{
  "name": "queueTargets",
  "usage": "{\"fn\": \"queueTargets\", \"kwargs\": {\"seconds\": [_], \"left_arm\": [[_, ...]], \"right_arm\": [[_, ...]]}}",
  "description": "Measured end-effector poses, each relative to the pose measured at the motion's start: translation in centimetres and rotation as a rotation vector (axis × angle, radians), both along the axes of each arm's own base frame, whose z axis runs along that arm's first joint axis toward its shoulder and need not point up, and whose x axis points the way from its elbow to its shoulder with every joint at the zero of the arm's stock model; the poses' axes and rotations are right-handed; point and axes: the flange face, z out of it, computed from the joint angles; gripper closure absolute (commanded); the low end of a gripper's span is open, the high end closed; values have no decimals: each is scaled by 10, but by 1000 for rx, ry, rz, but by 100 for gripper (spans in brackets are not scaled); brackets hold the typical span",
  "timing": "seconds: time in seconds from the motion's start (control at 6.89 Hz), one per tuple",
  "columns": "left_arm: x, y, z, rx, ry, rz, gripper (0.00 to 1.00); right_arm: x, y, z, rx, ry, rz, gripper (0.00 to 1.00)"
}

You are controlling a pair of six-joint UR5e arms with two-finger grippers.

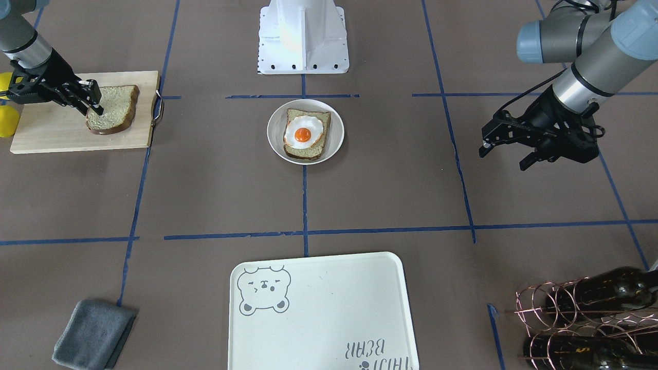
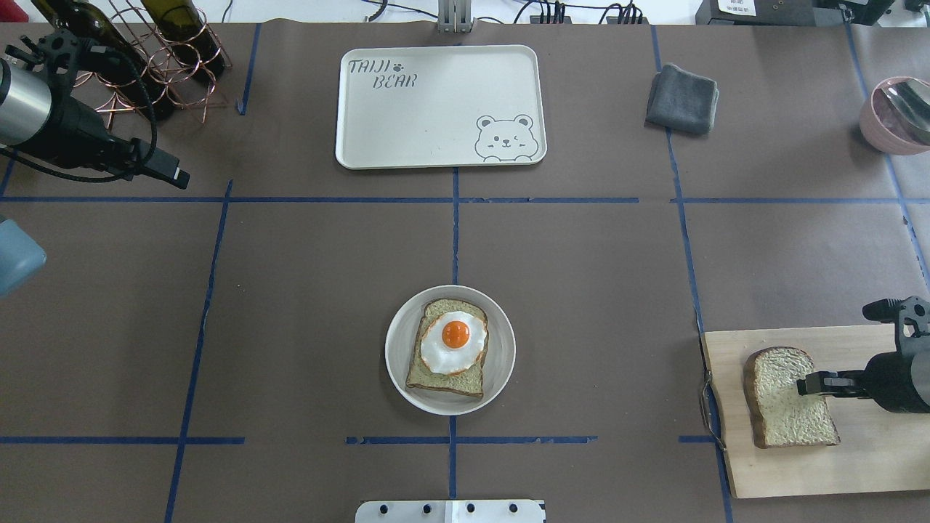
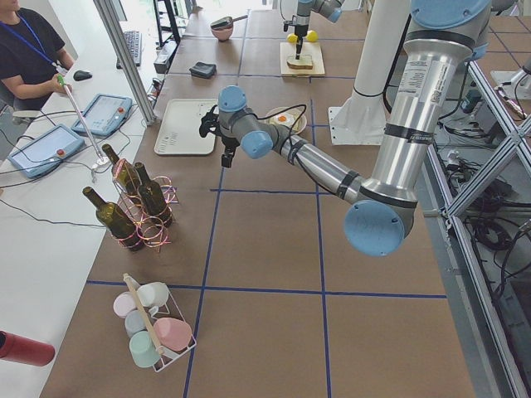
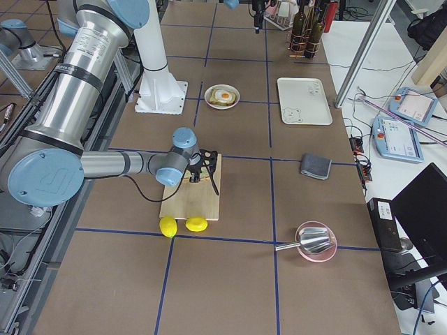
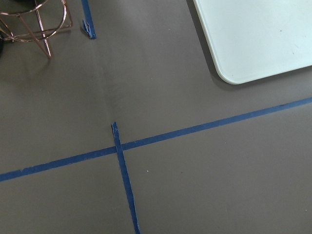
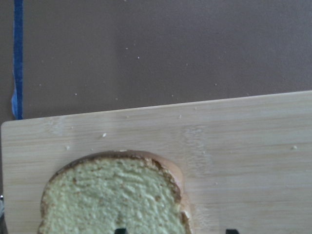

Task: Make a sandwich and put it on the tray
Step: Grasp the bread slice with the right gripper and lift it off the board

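1. Left of the bowl [image 2: 501, 363]: left gripper [image 1: 504, 156] hung empty, jaws apart. Wine rack [image 2: 174, 80] nearby, so I saw a snag risk.
2. In the bowl: sandwich [image 2: 450, 349] untopped; the egg could slide. Tray [image 2: 436, 109] beyond the bowl, open path between.
3. Right of the bowl: right gripper [image 1: 97, 97], jaws apart astride the loose slice [image 2: 788, 407]'s crust on the cutting board [image 2: 835, 465]. A shallow bite could drop it.

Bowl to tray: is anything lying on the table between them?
No. In the overhead view the stretch between the bowl and the tray is bare brown table, crossed only by blue tape lines.
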Motion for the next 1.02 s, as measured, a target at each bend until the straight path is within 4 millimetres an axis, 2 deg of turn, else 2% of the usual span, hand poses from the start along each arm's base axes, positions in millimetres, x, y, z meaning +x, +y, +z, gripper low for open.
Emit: {"fn": "queueTargets", "kwargs": {"seconds": [0.73,1.02], "left_arm": [[1,-2,0,-1,0,0,0],[1,-2,-2,1,2,-1,0]], "right_arm": [[-1,2,-8,6,-35,-17,100],[6,5,-22,31,-141,-41,100]]}}
